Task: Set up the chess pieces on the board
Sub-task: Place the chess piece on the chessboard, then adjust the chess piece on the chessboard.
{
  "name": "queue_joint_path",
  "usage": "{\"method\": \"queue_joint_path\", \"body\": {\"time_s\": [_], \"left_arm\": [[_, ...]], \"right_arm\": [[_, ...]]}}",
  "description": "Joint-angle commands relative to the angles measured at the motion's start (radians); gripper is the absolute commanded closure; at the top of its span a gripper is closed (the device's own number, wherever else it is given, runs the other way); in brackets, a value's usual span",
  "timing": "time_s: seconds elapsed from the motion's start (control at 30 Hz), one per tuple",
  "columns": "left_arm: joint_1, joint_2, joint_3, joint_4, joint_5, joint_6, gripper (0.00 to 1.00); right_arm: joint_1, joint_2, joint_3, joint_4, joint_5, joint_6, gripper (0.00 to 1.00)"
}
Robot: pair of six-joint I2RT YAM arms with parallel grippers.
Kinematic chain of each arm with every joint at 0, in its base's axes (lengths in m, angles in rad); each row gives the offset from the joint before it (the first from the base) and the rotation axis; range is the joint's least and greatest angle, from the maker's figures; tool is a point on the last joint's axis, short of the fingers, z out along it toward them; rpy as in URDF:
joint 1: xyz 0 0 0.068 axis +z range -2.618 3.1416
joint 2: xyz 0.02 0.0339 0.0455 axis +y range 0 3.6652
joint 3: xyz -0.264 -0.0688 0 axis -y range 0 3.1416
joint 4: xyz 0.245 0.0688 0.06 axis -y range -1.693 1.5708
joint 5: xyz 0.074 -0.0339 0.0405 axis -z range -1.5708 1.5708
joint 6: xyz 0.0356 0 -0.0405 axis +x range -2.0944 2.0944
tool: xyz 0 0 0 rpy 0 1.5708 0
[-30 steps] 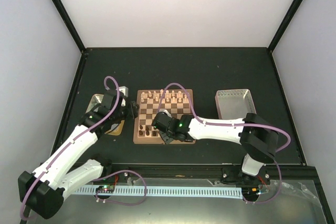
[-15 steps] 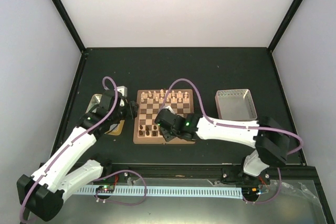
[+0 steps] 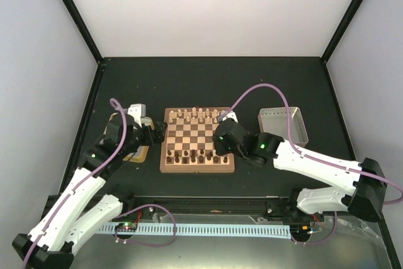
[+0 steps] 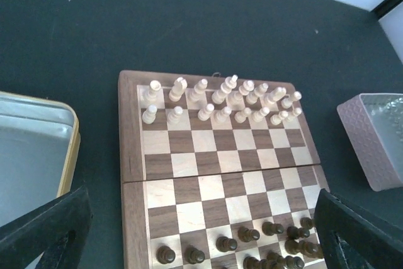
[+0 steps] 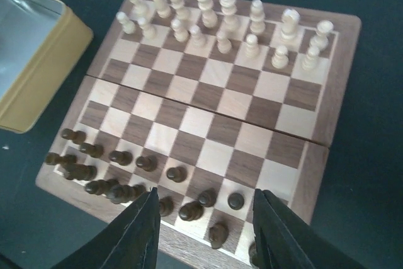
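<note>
Jaws apart and empty on both: left gripper [image 3: 157, 133] beside the board [image 3: 196, 131]'s left edge, right gripper [image 5: 201, 231] over its right side.

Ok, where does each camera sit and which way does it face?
Top external: above and behind, looking down on the table; left arm and right arm flank the board.
Left wrist: on the left arm, facing across the board toward the cream pieces; left end effector fingers in bottom corners.
Right wrist: on the right arm, looking down over the dark pieces; right end effector fingers at bottom edge.
Shared: both wrist views show the gold-rimmed tray.
</note>
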Motion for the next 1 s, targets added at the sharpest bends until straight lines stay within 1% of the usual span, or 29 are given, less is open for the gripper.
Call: {"method": "queue_joint_path", "body": {"time_s": [0.0,0.07,0.13,0.2,0.3,0.43,0.53,0.8,0.97], "left_arm": [[0.009,-0.056,0.026,0.000,0.016,0.024,0.01],[0.009,-0.078,0.029,-0.006,0.019,0.032,0.01],[0.008,-0.091,0.021,-0.005,0.028,0.046,0.01],[0.009,-0.097,0.015,-0.001,0.035,0.054,0.01],[0.009,-0.089,0.005,0.004,0.043,0.061,0.01],[0.009,-0.078,-0.001,0.006,0.042,0.080,0.01],[0.009,-0.078,-0.009,0.015,0.040,0.104,0.01],[0.009,-0.068,-0.017,0.031,0.043,0.117,0.01],[0.009,-0.061,-0.017,0.035,0.043,0.120,0.01]], "right_arm": [[-0.014,-0.013,-0.021,-0.030,0.058,0.046,0.59],[-0.026,-0.031,-0.055,0.017,0.024,0.035,0.59],[-0.031,-0.002,-0.053,0.026,-0.034,0.013,0.59],[-0.030,0.073,-0.022,0.001,-0.090,-0.011,0.60],[-0.026,0.209,0.031,-0.021,-0.155,-0.039,0.64],[-0.011,0.300,0.063,-0.001,-0.210,-0.061,0.69],[-0.003,0.344,0.089,-0.004,-0.221,-0.072,0.71],[0.001,0.393,0.097,-0.009,-0.231,-0.084,0.81],[0.001,0.407,0.106,-0.030,-0.221,-0.086,0.84]]}}
